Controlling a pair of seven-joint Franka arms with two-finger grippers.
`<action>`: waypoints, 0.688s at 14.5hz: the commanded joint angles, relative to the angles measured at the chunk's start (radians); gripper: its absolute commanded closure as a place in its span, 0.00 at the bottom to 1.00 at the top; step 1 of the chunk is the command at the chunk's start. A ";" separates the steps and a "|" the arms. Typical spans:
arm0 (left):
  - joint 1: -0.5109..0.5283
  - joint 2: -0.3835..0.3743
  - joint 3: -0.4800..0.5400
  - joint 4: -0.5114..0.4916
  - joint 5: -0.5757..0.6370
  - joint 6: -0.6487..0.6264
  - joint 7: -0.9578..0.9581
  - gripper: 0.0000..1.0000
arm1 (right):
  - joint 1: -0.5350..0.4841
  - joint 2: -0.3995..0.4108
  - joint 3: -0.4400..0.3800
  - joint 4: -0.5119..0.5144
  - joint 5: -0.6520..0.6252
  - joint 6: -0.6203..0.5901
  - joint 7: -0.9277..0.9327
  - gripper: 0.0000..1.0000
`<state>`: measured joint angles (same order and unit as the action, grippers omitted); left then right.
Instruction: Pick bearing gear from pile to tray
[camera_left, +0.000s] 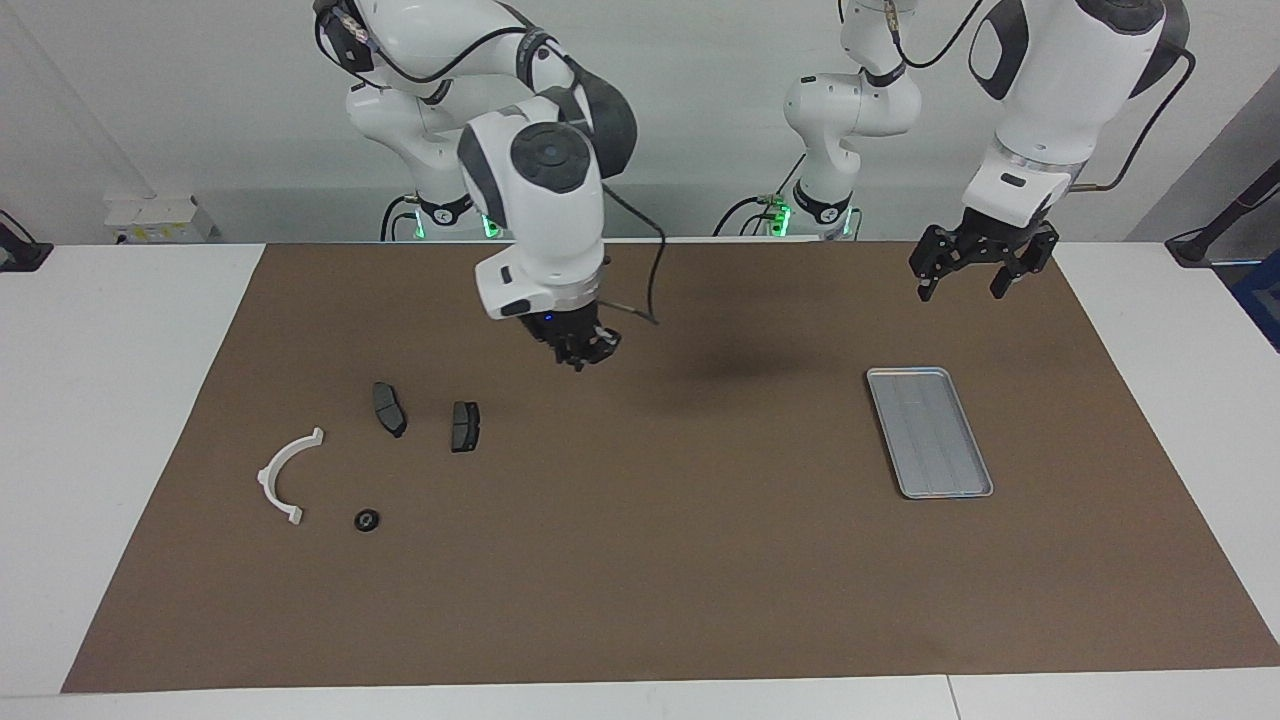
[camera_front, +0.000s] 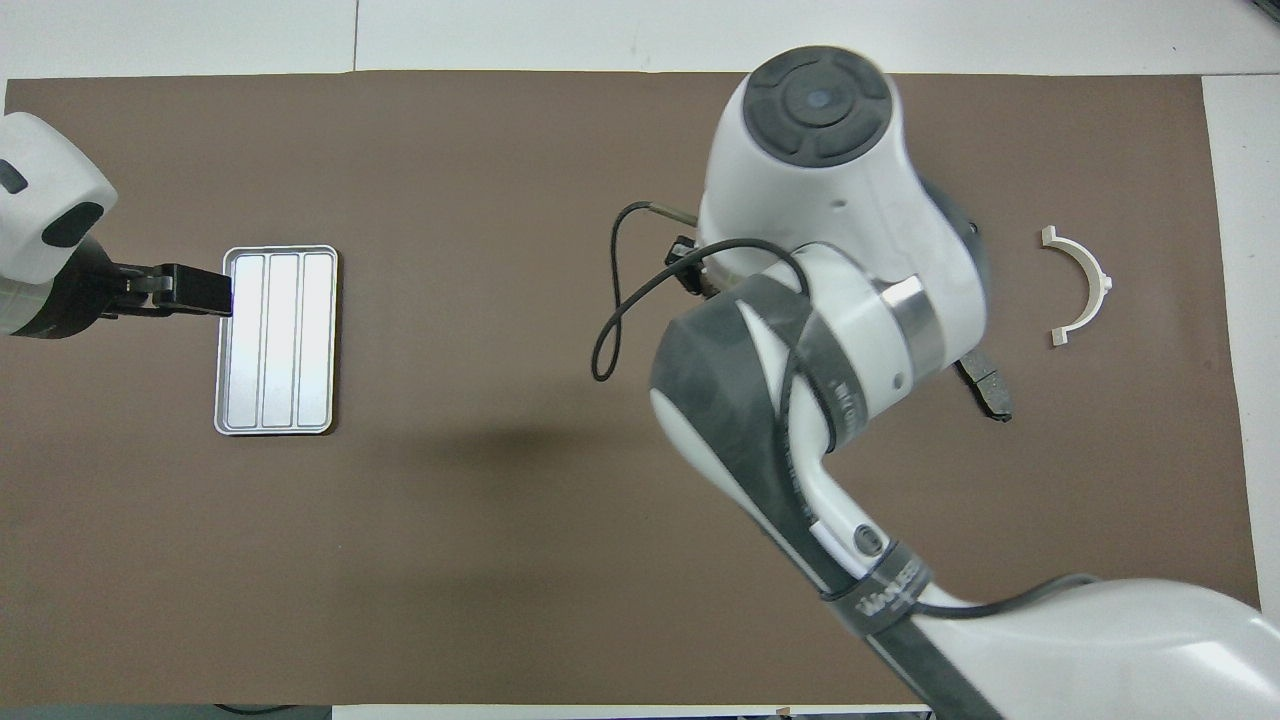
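Observation:
The pile lies on the brown mat toward the right arm's end: two dark brake pads (camera_left: 389, 408) (camera_left: 465, 426), a white half-ring bracket (camera_left: 285, 475) and one small black round gear (camera_left: 367, 520). My right gripper (camera_left: 588, 357) hangs above the mat beside the pile, on the tray's side of it. It is shut, with what looks like a small dark gear at its fingertips. The silver ribbed tray (camera_left: 930, 435) lies empty toward the left arm's end. My left gripper (camera_left: 978, 283) is open and raised over the mat near the tray.
In the overhead view the right arm covers most of the pile. Only the bracket (camera_front: 1085, 285) and one brake pad (camera_front: 985, 388) show there, with the tray (camera_front: 277, 340) and the left gripper (camera_front: 205, 290) beside it. White table edges surround the mat (camera_left: 640, 560).

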<state>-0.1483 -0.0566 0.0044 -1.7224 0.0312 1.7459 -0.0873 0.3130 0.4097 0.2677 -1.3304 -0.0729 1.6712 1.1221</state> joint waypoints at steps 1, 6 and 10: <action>-0.002 -0.042 0.006 -0.074 0.021 0.058 -0.014 0.00 | 0.055 -0.011 0.016 -0.071 0.021 0.106 0.164 1.00; 0.001 -0.049 0.006 -0.106 0.021 0.103 -0.019 0.00 | 0.113 0.000 0.015 -0.217 0.015 0.336 0.297 1.00; 0.001 -0.066 0.006 -0.157 0.019 0.138 -0.023 0.00 | 0.159 0.093 0.013 -0.242 -0.111 0.439 0.399 1.00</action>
<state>-0.1479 -0.0719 0.0105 -1.7983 0.0328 1.8312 -0.0920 0.4474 0.4537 0.2793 -1.5589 -0.1068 2.0492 1.4377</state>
